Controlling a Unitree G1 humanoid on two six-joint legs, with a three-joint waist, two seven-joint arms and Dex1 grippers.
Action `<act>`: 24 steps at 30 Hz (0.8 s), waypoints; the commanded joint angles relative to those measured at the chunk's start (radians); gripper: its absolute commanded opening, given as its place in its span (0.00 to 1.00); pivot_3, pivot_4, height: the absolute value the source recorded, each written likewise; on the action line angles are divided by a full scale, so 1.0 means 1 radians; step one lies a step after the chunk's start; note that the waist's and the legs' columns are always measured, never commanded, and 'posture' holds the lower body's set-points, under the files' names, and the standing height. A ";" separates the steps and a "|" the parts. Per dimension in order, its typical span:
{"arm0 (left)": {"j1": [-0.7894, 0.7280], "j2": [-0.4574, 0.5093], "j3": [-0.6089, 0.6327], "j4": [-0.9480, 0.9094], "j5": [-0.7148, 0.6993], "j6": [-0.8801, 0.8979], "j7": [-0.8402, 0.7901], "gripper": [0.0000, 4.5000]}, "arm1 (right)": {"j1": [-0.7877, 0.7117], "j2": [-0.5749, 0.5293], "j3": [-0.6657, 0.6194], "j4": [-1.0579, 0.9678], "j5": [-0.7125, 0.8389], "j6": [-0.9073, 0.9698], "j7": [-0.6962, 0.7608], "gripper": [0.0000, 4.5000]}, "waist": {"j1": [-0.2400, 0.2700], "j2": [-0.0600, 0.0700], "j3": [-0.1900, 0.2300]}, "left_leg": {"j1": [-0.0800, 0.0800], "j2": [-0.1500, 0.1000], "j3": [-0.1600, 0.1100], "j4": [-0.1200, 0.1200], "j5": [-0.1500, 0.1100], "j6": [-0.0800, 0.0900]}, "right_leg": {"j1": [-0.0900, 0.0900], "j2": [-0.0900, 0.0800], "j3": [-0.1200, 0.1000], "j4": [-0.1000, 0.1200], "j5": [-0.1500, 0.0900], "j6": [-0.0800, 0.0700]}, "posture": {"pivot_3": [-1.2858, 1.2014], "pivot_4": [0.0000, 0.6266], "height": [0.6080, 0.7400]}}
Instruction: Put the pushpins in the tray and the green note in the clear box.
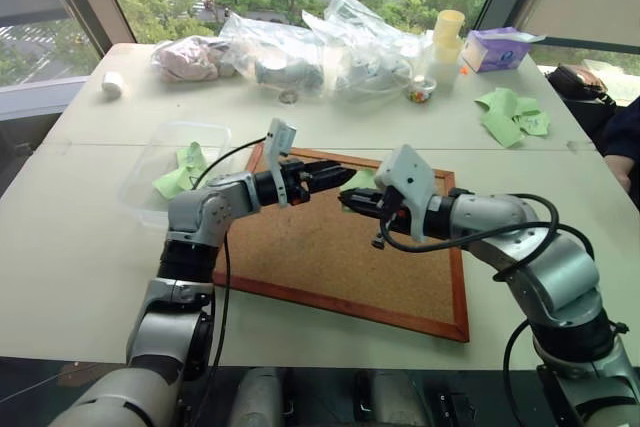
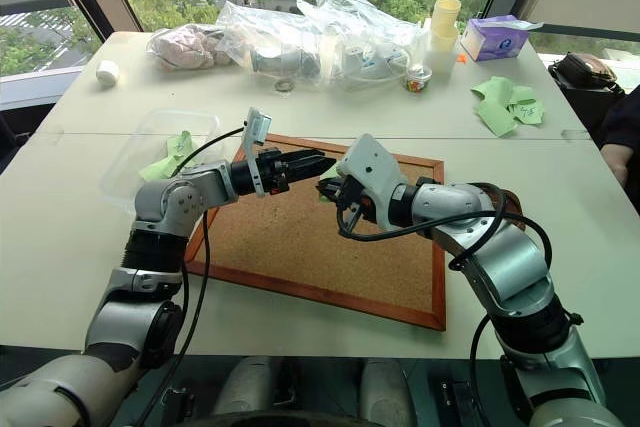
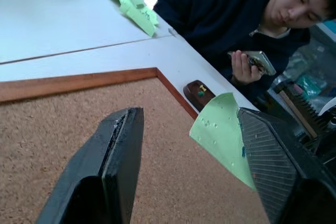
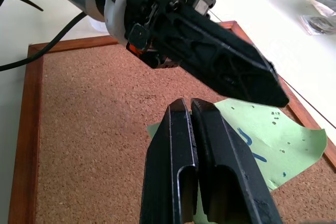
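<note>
The green note [image 4: 273,140], light green with dark marks, hangs above the cork board between my two grippers. My right gripper [image 4: 188,102] is shut on one edge of it. Facing it from the other side, my left gripper [image 3: 189,116] is open, its jaws standing wide on either side of the note [image 3: 223,135], whose far edge rests against one finger. The tray [image 3: 198,92], a small dark reddish-brown dish, lies just off the board's corner with tiny pushpins [image 3: 201,92] in it. At the left of the table the clear box [image 1: 175,162] holds green paper pieces.
The wood-framed cork board [image 1: 330,257] lies under both grippers. Clear plastic bags [image 1: 300,47], stacked cups [image 1: 447,37], a tissue box [image 1: 500,47] and loose green papers [image 1: 510,112] are along the far side. A seated person [image 3: 236,14] holds a phone at the right.
</note>
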 commanded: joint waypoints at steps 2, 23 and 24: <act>-0.009 -0.020 0.020 -0.036 -0.067 0.068 -0.005 0.63 | -0.014 -0.009 -0.004 -0.040 0.005 -0.014 0.002 0.00 | 0.001 0.000 0.000 | 0.000 0.000 0.000 0.000 0.000 0.000 | 0.000 0.000 0.000 0.000 0.000 0.000 | 0.52 0.24 1.00; 0.014 -0.017 0.026 -0.024 -0.059 0.016 0.017 0.01 | 0.017 -0.061 -0.157 -0.047 0.013 0.017 -0.029 0.00 | 0.004 0.000 0.000 | 0.000 -0.001 0.000 0.000 0.000 0.000 | 0.001 0.000 0.000 0.000 0.000 0.000 | 0.52 0.24 1.00; 0.015 -0.015 0.024 -0.021 -0.054 0.008 0.014 0.01 | 0.027 -0.070 -0.191 -0.051 0.023 0.028 -0.034 0.00 | 0.004 0.000 0.000 | 0.000 -0.001 0.000 0.000 0.000 0.000 | 0.001 0.000 0.000 0.000 0.000 0.000 | 0.52 0.24 1.00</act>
